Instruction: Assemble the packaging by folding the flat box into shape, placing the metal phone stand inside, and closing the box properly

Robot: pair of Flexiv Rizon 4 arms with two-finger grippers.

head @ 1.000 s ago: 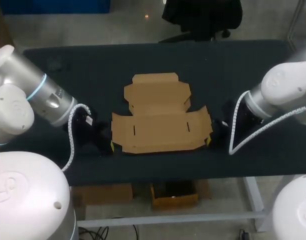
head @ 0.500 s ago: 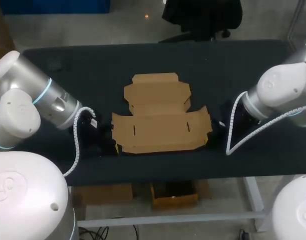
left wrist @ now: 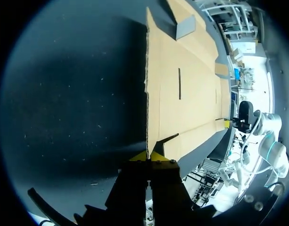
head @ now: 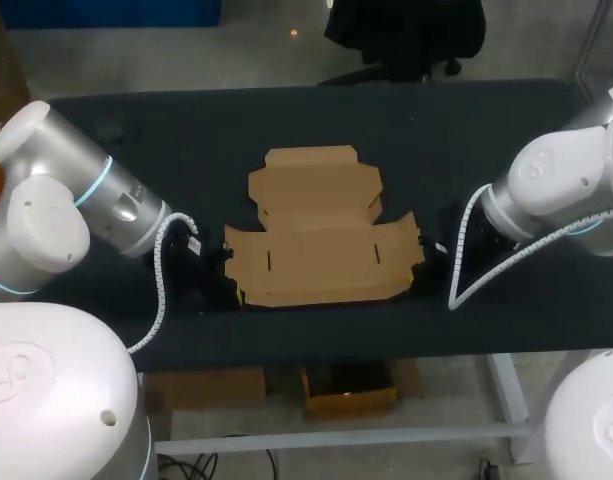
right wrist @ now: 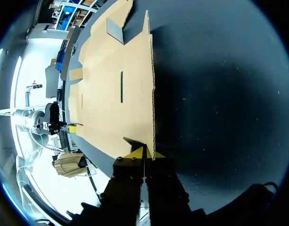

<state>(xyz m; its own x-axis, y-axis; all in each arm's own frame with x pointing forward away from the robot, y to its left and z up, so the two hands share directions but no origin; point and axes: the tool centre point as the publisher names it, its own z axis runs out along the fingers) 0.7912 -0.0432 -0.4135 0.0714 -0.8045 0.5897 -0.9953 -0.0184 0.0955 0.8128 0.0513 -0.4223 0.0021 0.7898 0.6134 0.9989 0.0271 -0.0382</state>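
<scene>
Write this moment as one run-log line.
left gripper shut at flat box left edge | right gripper shut at right edge | flat box unfolded on table

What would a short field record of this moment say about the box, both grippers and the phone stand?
box: flat box, unfolded, lying on the table with its flaps spread
left gripper: at the box's near left corner, jaws together, tips against the cardboard edge
right gripper: at the box's near right corner, jaws together, tips against the cardboard edge
grip: unclear whether either pinches the cardboard
phone stand: not in view
task stage: box still flat, no fold made
</scene>
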